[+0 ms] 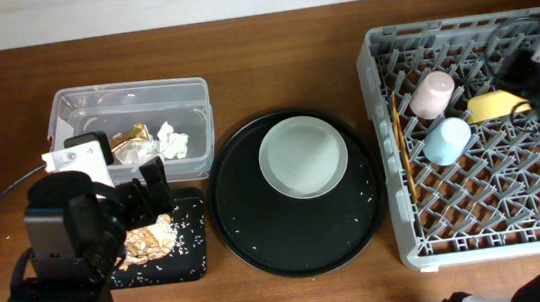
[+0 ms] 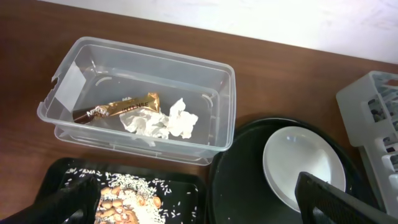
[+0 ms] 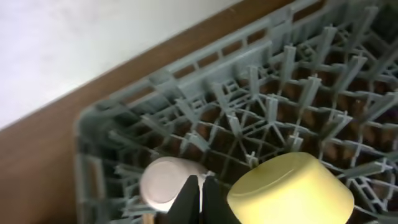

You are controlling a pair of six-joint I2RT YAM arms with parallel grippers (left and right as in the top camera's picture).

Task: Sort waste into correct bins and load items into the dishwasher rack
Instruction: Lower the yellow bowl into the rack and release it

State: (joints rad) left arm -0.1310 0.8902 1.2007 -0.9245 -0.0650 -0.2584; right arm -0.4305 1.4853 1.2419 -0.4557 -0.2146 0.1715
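Overhead: grey lattice dishwasher rack [image 1: 481, 241], table's right, holds pink cup [image 1: 432, 95], blue cup [image 1: 447, 140], yellow bowl [image 1: 497, 105]; chopsticks [image 1: 405, 162] lie along its left wall, long axis near-to-far. Pale plate [image 1: 303, 156] sits on round black tray [image 1: 259, 235].
Left wrist: left gripper [image 2: 194, 182] spread wide, empty, above black tray [image 2: 59, 171] with food scraps [image 2: 124, 205]; gold wrapper [image 2: 118, 107], lying left-right, and tissue [image 2: 161, 122] in clear tub [image 2: 211, 81].
Right wrist: right gripper [image 3: 199, 182] clenched on nothing between cup and bowl; brown wooden table [image 3: 37, 180], pale background [image 3: 93, 43]
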